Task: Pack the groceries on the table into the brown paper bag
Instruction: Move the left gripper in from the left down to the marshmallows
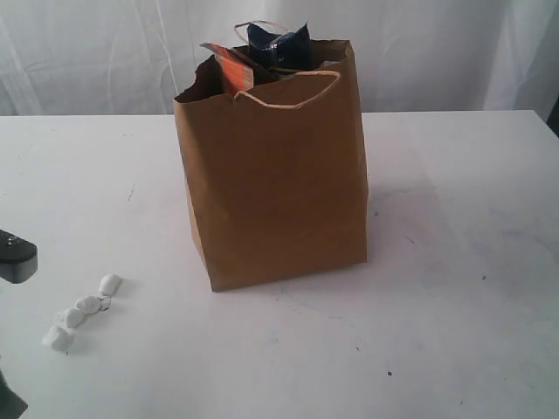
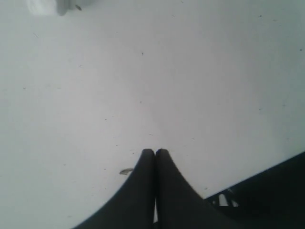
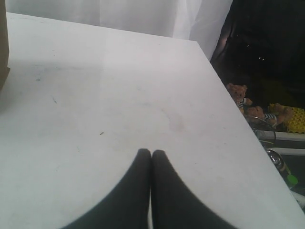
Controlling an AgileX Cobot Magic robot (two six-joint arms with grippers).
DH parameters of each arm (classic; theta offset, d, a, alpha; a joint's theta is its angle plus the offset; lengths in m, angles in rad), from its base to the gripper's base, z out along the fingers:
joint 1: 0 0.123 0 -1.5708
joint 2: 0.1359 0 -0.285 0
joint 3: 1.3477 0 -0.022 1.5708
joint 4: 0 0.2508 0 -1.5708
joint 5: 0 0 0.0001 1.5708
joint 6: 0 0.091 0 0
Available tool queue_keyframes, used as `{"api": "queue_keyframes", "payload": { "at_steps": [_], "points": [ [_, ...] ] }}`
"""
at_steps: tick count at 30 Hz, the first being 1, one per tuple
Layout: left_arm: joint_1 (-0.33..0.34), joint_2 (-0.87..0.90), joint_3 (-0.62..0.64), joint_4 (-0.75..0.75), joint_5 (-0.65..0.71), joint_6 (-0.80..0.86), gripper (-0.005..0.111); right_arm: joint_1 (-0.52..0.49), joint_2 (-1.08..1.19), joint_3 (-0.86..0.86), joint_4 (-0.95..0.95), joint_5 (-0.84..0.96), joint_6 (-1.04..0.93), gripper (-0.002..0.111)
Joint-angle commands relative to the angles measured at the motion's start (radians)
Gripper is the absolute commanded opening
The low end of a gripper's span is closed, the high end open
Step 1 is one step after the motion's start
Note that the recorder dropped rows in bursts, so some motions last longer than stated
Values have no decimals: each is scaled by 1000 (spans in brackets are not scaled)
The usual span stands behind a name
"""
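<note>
Paper bag (image 1: 275,188): upright on my table (image 1: 454,332), mostly packed; orange pouch (image 1: 231,72) and dark blue packet (image 1: 278,44) poke above its rim.
Sweets (image 1: 83,310): white, wrapped, loose well to the bag's front-left; seemingly the last item out.
My left gripper (image 2: 155,151) and right gripper (image 3: 151,151): both pressed together, empty.
Obstructions near the bag: none seen.
</note>
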Motion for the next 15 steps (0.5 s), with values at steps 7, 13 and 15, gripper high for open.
{"api": "queue_keyframes", "payload": {
  "at_steps": [7,13,15],
  "points": [
    [237,-13,25,199,19,-86,0,-8,-6,1,-8,-2,6,0],
    [341,-20,34,28,-54,2,0,-8,-6,1,-8,-2,6,0],
    [341,-20,34,-52,-98,54,0,-8,-6,1,-8,-2,6,0]
  ]
}}
